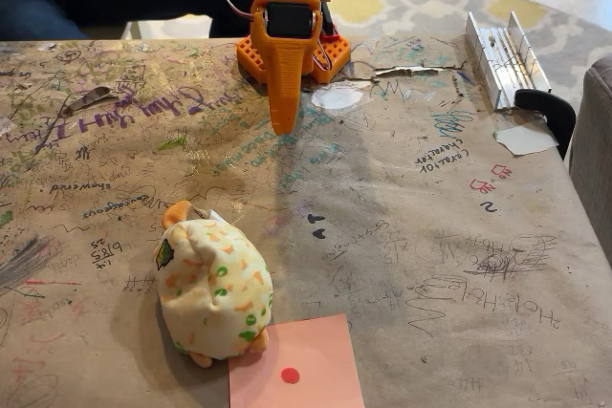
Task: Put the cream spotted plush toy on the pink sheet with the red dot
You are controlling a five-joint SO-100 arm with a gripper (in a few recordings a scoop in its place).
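The cream spotted plush toy (212, 289) sits on the paper-covered table at the front left, its orange feet toward the camera. The pink sheet with the red dot (298, 365) lies flat at the front edge, just right of the toy. The toy's lower right side touches the sheet's upper left corner; the red dot (290, 375) is uncovered. The orange arm stands at the back centre, and its gripper (284, 121) points down at the table far behind the toy. The fingers look pressed together into one tapered tip, with nothing in them.
Brown paper full of scribbles covers the table (430, 236). A metal rail piece (507, 56) and a black clamp (550, 112) sit at the back right edge. A grey seat (595, 160) borders the right side. A person sits behind the table at the back left.
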